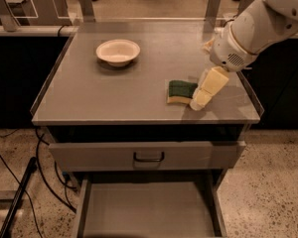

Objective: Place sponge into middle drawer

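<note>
The sponge (181, 91), dark green face up on yellow foam, lies on the grey cabinet top (114, 93) at the front right. My gripper (198, 101) hangs from the white arm (253, 29) and points down-left, with its cream tip just at the sponge's right edge, low over the top. Whether it touches the sponge does not show. The middle drawer (146, 209) stands pulled out at the bottom of the view, a flat grey tray with thin side walls and nothing in it.
A white bowl (118, 51) sits at the back left of the cabinet top. A shut grey drawer front with a black handle (149, 156) is above the open drawer. Black cables (20, 182) lie on the floor at the left.
</note>
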Action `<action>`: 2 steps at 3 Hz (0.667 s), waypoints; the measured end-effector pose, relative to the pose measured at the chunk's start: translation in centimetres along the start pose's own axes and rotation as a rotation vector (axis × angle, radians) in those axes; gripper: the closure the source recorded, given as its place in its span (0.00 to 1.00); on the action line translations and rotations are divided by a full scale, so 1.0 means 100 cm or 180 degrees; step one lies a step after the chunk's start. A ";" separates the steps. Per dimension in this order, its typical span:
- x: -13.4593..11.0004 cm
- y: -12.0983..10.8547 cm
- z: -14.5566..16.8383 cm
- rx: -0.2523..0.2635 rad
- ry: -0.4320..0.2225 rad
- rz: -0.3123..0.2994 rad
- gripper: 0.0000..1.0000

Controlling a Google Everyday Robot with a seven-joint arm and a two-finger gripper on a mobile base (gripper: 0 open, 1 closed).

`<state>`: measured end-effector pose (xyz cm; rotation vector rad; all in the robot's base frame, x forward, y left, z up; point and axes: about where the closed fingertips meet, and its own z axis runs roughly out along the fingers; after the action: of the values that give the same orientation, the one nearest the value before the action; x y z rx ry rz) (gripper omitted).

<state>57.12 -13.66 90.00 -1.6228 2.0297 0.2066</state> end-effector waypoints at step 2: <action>0.005 -0.006 0.037 -0.0103 0.0025 0.0011 0.00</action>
<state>58.71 -12.60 86.75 -1.6419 2.0451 0.2358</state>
